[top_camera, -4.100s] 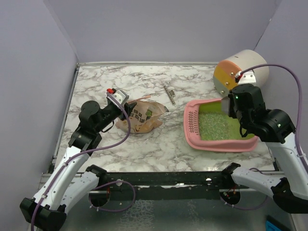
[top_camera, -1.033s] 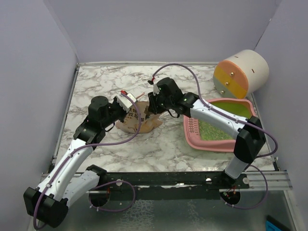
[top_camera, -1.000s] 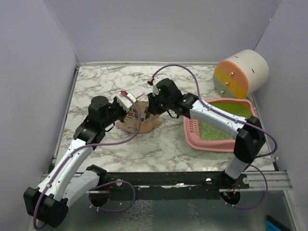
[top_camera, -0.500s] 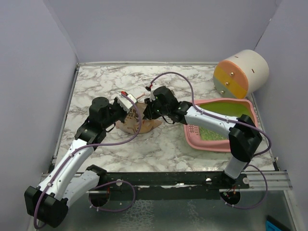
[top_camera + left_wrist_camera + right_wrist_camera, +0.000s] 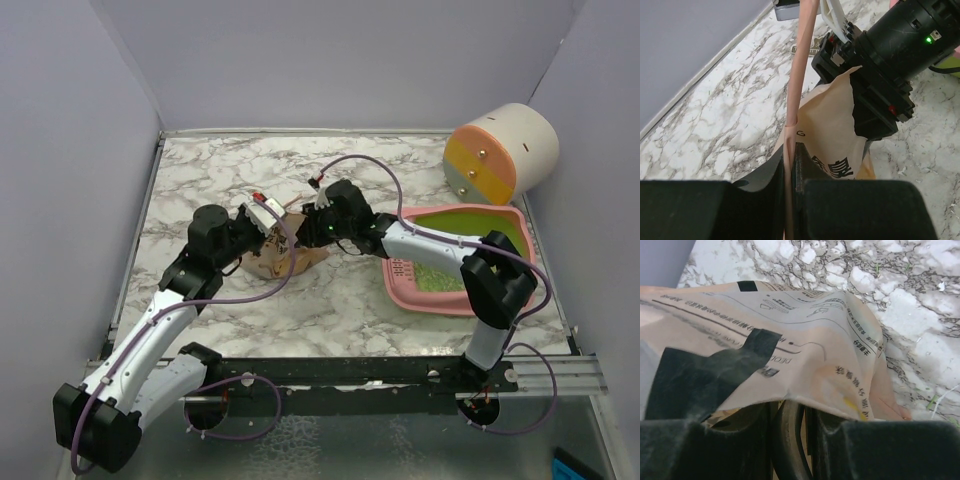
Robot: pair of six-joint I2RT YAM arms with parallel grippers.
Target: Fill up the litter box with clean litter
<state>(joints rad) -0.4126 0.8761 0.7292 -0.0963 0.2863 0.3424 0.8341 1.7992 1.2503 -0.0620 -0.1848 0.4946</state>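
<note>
While the bag (image 5: 295, 262) lies slumped on the tabletop (image 5: 200, 170), the left pincer (image 5: 790, 165) is closed tight on a thin strip of the bag's upper edge and holds that strip upright. The right pincer (image 5: 792, 435) sits at the bag mouth with its fingers partly apart. A dark curved rim (image 5: 785, 440) shows between them under the paper; whether it is gripped cannot be told.

The litter box (image 5: 437, 304) rests at the right side of the tabletop, near the bag but not touching it. Clean litter (image 5: 440, 275) covers part of its floor.

Handling notes:
- Clean litter is loose and granular. It likely pours freely, scatters on impact, and cannot be pinched directly. Move it inside a container.
- The bag is thin paper, soft and easily creased. Its weight probably sits low.
- Take hold at the upper edge, on both sides of the mouth. A single-point hold risks tearing or folding the mouth closed.
</note>
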